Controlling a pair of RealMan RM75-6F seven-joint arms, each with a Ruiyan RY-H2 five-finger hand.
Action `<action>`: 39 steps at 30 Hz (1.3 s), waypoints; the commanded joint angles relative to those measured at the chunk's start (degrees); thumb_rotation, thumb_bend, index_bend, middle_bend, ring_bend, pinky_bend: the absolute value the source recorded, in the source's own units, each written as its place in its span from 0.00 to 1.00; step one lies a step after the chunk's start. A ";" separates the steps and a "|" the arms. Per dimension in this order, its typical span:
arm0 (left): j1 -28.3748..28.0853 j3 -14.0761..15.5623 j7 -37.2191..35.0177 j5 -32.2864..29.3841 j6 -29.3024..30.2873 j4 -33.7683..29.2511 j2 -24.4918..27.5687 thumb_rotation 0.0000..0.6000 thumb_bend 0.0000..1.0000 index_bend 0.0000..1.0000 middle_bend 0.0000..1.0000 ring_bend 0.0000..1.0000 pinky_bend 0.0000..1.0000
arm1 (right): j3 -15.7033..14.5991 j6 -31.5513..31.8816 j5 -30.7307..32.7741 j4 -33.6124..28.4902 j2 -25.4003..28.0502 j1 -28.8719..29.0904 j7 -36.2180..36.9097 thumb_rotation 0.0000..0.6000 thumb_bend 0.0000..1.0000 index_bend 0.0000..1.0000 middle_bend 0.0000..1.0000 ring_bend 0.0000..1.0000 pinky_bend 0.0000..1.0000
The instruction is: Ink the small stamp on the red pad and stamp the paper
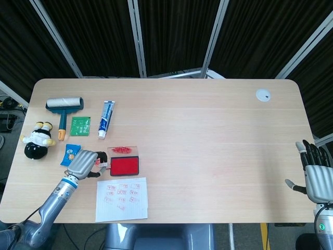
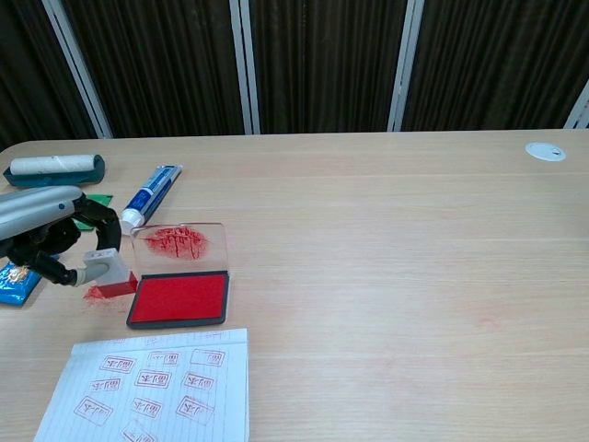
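Stamp (image 2: 109, 272) pinched in left hand (image 2: 48, 232) fingers (image 2: 99, 226), beside red pad (image 2: 179, 298).

Off to my far left on the tabletop (image 1: 208, 130) there's a lint roller (image 1: 64, 105), a little green packet (image 1: 80, 126) and a toothpaste tube (image 1: 106, 119). A plush toy (image 1: 36, 140) lies below the roller, with a blue packet (image 1: 71, 153) near it. A white disc (image 1: 263, 95) sits way over at the far right corner.
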 commanded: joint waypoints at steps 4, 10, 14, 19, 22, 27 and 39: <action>-2.25 0.34 2.96 0.92 -1.57 0.19 -1.22 1.00 0.57 0.55 0.53 0.84 0.92 | 0.06 -0.10 0.18 0.06 -0.02 0.05 -0.01 1.00 0.00 0.00 0.00 0.00 0.00; -3.91 -0.87 7.62 -1.26 -2.47 0.86 -3.55 1.00 0.57 0.55 0.53 0.84 0.92 | 0.23 -0.34 0.70 0.40 -0.06 0.09 0.08 1.00 0.00 0.00 0.00 0.00 0.00; -4.69 -1.43 9.10 -2.97 -3.16 1.44 -4.70 1.00 0.57 0.55 0.54 0.84 0.92 | 0.35 -0.60 1.08 0.69 -0.10 0.15 0.28 1.00 0.00 0.00 0.00 0.00 0.00; -5.29 -1.41 8.94 -3.44 -3.50 2.82 -6.13 1.00 0.58 0.56 0.54 0.84 0.92 | 0.41 -0.64 1.24 0.80 -0.15 0.18 0.26 1.00 0.00 0.00 0.00 0.00 0.00; -5.53 -1.16 8.42 -2.89 -3.24 4.11 -7.24 1.00 0.58 0.56 0.54 0.84 0.92 | 0.47 -0.64 1.34 0.83 -0.15 0.19 0.26 1.00 0.00 0.00 0.00 0.00 0.00; -5.88 -0.78 8.05 -2.10 -2.90 5.63 -8.39 1.00 0.58 0.57 0.55 0.84 0.92 | 0.60 -0.73 1.60 0.94 -0.18 0.24 0.27 1.00 0.00 0.00 0.00 0.00 0.00; -6.28 -0.35 7.28 -2.74 -3.58 8.43 -10.60 1.00 0.58 0.58 0.55 0.84 0.92 | 0.67 -1.05 1.89 1.24 -0.18 0.31 0.78 1.00 0.00 0.00 0.00 0.00 0.00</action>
